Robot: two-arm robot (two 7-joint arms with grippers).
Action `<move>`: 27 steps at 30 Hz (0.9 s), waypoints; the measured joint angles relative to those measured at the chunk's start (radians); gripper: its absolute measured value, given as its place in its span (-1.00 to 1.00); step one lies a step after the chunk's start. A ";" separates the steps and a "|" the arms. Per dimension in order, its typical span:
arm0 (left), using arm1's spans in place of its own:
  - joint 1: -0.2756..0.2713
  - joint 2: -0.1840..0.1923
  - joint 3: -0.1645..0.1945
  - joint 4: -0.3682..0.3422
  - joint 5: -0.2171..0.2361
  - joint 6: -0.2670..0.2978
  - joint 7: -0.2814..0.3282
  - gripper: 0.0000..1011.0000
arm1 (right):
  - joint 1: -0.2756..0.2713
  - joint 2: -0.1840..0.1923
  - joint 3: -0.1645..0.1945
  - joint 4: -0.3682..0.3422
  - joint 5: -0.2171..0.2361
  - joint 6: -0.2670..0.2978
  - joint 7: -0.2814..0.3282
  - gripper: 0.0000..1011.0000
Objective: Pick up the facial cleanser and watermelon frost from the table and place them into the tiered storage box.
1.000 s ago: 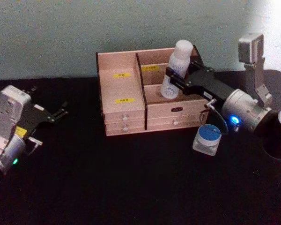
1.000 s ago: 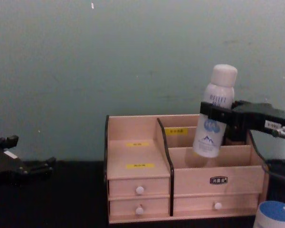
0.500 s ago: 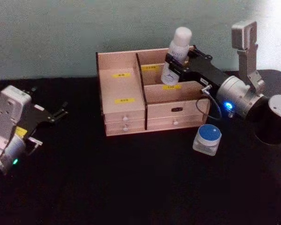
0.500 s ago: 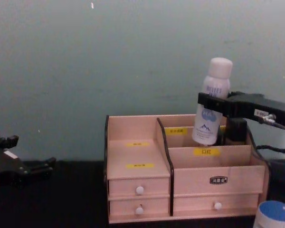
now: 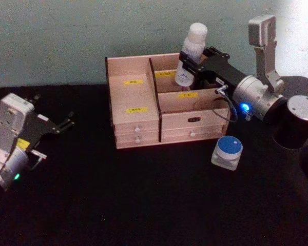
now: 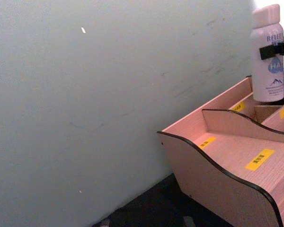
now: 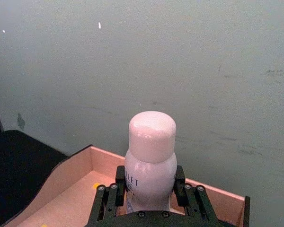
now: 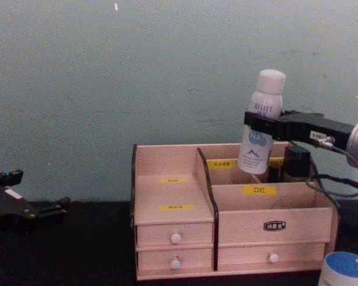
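Teal wall (image 5: 66,31) behind, black desk (image 5: 143,205) across the front. The tiered storage box (image 5: 136,125) sits on the desk mid-back, close to the wall. It is pale wood with dark edges: a stepped left section, a dark-edged divider, then a wider right section with a front and a rear compartment. The drawers along the front are all closed.

The right arm comes in from the right side over the box's right rear corner. The right gripper (image 5: 187,64) is pinching a white bottle (image 5: 193,48) around its body, below the cap. The wrist view shows fingers (image 7: 114,189) pressed on both sides of the bottle (image 7: 151,137). The bottle is upright with a slight tilt. Its base is in the air above the rear right compartment, just right of the divider and behind the front compartment's wall. Chest view shows the same, with the bottle (image 8: 267,89) standing above the box rim and the gripper (image 8: 259,122) level across it.

The left arm is parked low at the far left, well apart from the box. The left gripper (image 5: 68,121) has its fingers spread and holds nothing.

A blue-lidded jar (image 5: 228,152) stands on the desk just in front of the box's right front corner, not touching it.

Small items are the yellow labels (image 5: 136,109) on the tiers and the white knobs (image 5: 137,139) on the drawers.
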 joint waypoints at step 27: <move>0.000 0.000 0.000 0.000 0.000 0.000 0.000 0.98 | 0.072 -0.049 0.014 0.122 -0.007 -0.006 0.041 0.18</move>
